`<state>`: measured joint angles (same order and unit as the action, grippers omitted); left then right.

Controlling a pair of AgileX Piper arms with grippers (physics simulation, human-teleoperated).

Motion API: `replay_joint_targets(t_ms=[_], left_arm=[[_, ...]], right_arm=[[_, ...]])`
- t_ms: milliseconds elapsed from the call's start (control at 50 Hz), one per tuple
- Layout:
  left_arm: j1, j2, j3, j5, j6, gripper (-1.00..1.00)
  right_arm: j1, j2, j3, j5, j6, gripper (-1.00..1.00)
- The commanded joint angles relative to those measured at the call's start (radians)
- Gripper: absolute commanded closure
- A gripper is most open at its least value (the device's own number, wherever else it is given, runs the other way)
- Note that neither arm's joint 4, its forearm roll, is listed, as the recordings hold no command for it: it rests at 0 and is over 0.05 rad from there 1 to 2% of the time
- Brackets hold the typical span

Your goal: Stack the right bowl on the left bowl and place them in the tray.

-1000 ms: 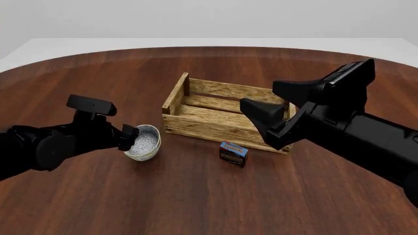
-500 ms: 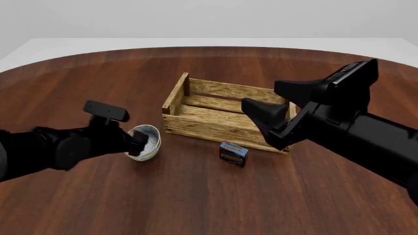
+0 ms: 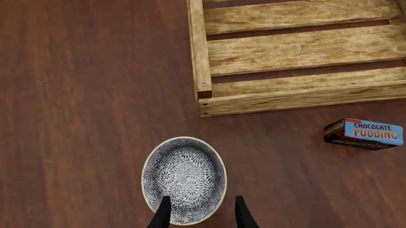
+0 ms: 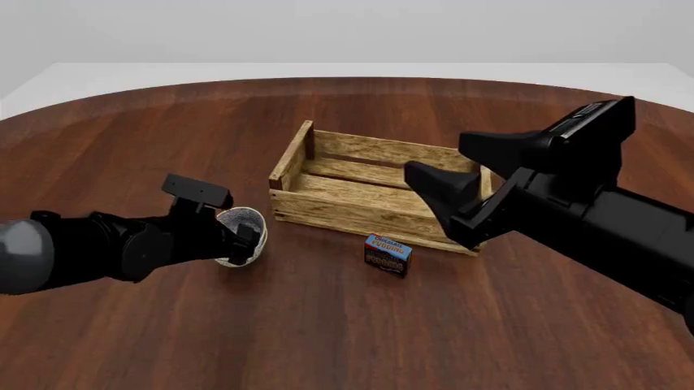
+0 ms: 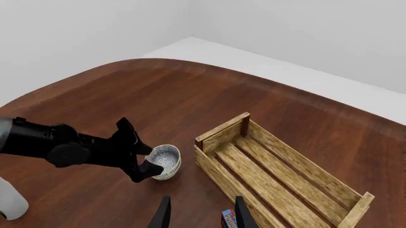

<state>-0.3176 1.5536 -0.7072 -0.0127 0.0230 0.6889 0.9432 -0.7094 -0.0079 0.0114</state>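
Bowls sit as 1 stack on the dark reddish-brown wooden desk [image 4: 325, 325]: a white round bowl with a grey-blue floral pattern [image 3: 184, 179] nested in a second bowl, whose rim shows just beneath it in the right wrist view. The stack stands just beside the near left corner of the rectangular light-brown slatted wooden tray [image 4: 375, 188], apart from it and outside it. The left claw [image 4: 245, 237] is at the bowl; its 2 black fingers [image 3: 162, 214] straddle the near rim, 1 inside the bowl and 1 outside, spread about the wall. Whether they press on it cannot be told.

A small dark carton with a blue top reading CHOCOLATE PUDDING [image 3: 364, 134] lies on the desk in front of the tray's long near side, close to it but not touching.

The right claw [image 4: 418, 188] hangs above the right part of the tray, well off the bowls, its fingers [image 5: 163, 214] parted and holding nothing.
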Motion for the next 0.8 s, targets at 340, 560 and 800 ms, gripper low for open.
replay_joint_targets(t_ms=[340,560,800], left_arm=[[-0.011,0.146,-0.054,-0.047,-0.083,-1.00],[-0.010,0.186,-0.067,-0.059,-0.077,-1.00],[-0.019,0.219,-0.075,-0.069,-0.079,-1.00]], right_arm=[[0.002,-0.016,-0.001,0.009,0.006,-1.00],[0.002,-0.019,-0.002,0.013,0.005,-1.00],[0.002,-0.018,-0.002,0.013,0.005,-1.00]])
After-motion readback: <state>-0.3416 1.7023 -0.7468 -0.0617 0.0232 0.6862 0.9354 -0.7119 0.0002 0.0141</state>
